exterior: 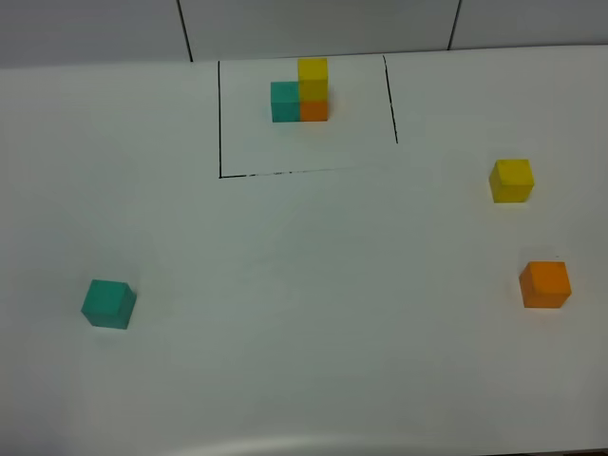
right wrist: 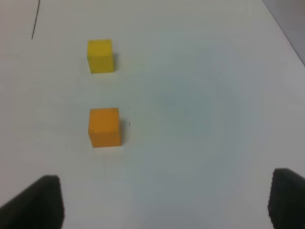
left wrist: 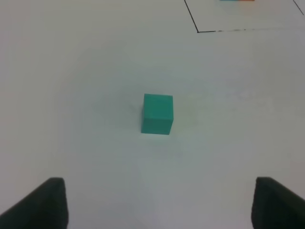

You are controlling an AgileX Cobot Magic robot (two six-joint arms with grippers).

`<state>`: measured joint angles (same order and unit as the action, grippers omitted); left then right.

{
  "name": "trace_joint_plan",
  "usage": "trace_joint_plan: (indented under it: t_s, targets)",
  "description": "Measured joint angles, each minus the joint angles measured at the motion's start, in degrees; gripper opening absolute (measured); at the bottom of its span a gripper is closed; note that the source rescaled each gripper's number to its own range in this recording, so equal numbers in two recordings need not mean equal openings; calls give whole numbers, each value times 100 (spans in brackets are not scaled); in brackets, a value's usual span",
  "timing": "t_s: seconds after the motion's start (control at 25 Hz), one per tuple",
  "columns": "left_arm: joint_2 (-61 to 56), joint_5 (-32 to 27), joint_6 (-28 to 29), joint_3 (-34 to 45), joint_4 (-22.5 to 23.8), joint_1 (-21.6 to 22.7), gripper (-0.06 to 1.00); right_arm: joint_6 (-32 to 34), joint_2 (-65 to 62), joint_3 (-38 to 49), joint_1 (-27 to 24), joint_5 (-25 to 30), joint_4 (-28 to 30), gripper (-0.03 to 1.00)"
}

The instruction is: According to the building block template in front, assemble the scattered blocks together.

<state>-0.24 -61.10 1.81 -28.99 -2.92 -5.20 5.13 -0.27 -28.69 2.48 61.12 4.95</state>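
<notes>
White table (exterior: 313, 380), teal cube (exterior: 108, 304) near, black-lined rectangle (exterior: 220, 123) far, grey wall (exterior: 313, 24)

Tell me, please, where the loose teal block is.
In the exterior high view, the loose teal block sits alone at lower left, far from the template.

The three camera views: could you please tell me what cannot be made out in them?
Black-bordered L-shaped template of matte teal, orange, yellow cubes: left wrist view's edge cuts off all but a sliver.
Left gripper, right gripper: wrist views' edges cut all but dark fingertips.
</notes>
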Motion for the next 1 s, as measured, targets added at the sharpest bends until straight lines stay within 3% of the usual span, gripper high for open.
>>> trace_joint_plan:
  t_s: [1.0]
  targets:
    - [0,0,0,0,0,0,82,-22,0,0,0,0,0,95]
